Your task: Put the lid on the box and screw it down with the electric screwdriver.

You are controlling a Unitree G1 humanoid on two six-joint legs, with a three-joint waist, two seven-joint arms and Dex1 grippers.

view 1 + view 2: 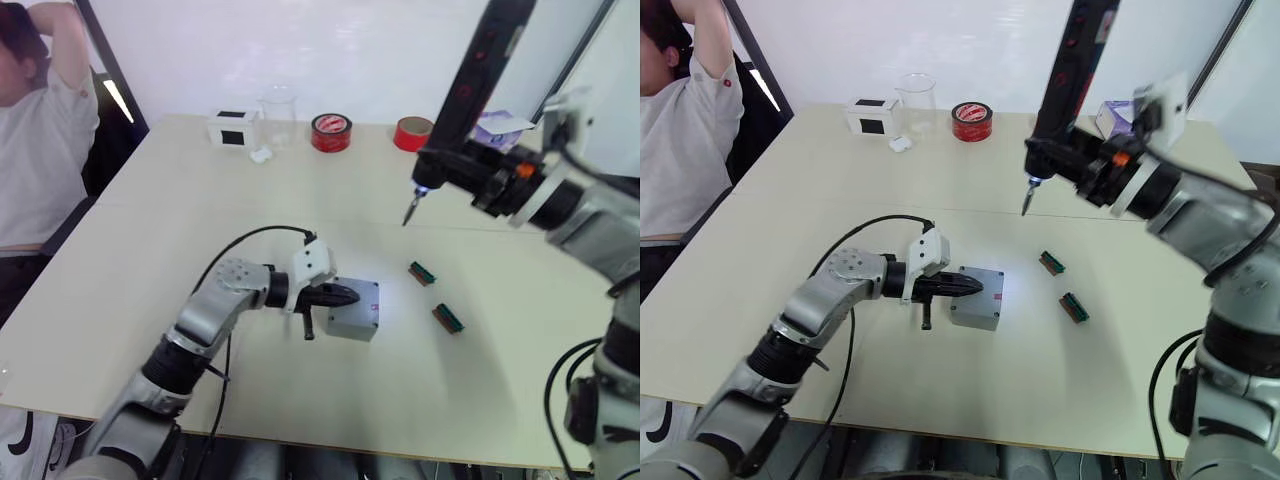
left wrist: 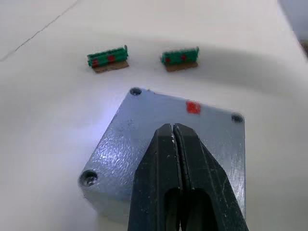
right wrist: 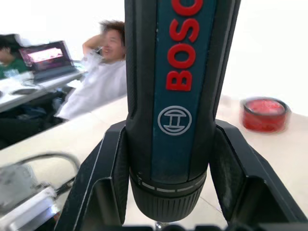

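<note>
The grey box stands on the table in front of me, and the lid lies flat on top of it, corner screw holes showing. A small red mark sits near one edge. My left gripper is shut and empty, its tips lying over the middle of the lid; I cannot tell whether they touch it. My right gripper is raised behind and to the right of the box, shut on the electric screwdriver. The tool stands nearly upright, its bit pointing down, well above the table.
Two small green-and-brown pieces lie to the right of the box. Along the far edge stand a white-and-black box, a clear beaker, two red tape rolls and a purple tissue box. A person sits at the far left.
</note>
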